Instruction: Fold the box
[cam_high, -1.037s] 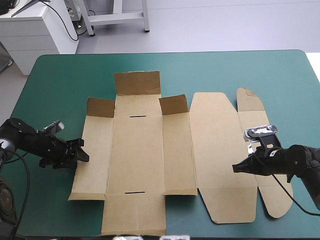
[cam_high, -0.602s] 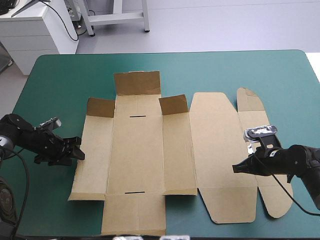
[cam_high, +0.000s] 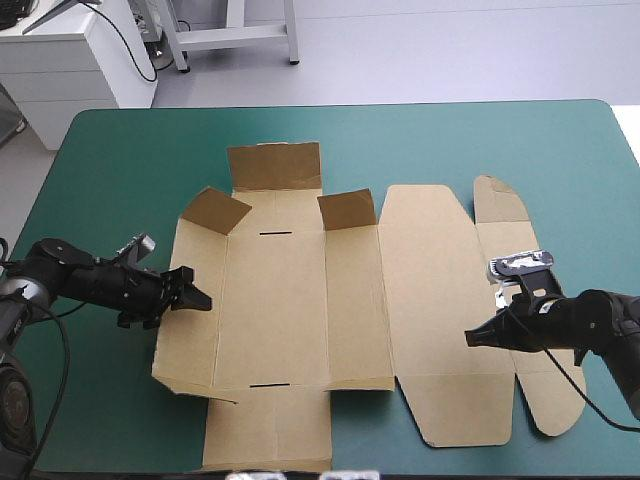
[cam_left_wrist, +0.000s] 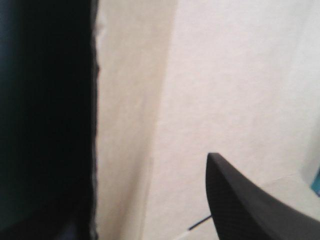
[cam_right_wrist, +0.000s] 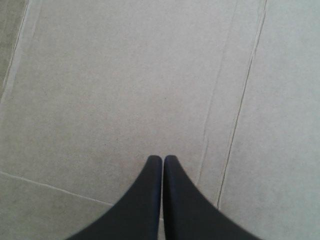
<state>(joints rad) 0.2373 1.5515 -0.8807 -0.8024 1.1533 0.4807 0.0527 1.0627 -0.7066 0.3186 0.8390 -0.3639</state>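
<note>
The brown box (cam_high: 300, 300) lies spread as a cut sheet on the teal-green cover. Its far flap (cam_high: 275, 165) and two corner flaps (cam_high: 347, 210) stand up. My left gripper (cam_high: 195, 290) is at the box's left side wall (cam_high: 190, 335), which is tilted up off the cover. It is open, with the wall's edge between its fingers. In the left wrist view one black finger (cam_left_wrist: 250, 210) lies against the board (cam_left_wrist: 225, 75). My right gripper (cam_high: 470, 338) is shut, its tip just above the flat lid panel (cam_high: 440, 300). Board (cam_right_wrist: 125, 75) fills the right wrist view ahead of the right gripper (cam_right_wrist: 162, 160).
The lid's rounded tuck flap (cam_high: 500, 205) lies flat at the box's right end, partly under my right arm. The box's near flap (cam_high: 268, 430) reaches almost to the table's front edge. Teal-green cover (cam_high: 110, 180) shows to the left of the box and beyond it.
My left gripper has moved right onto the box's left side wall. That wall and its far corner flap have tilted up. The right arm has not moved.
</note>
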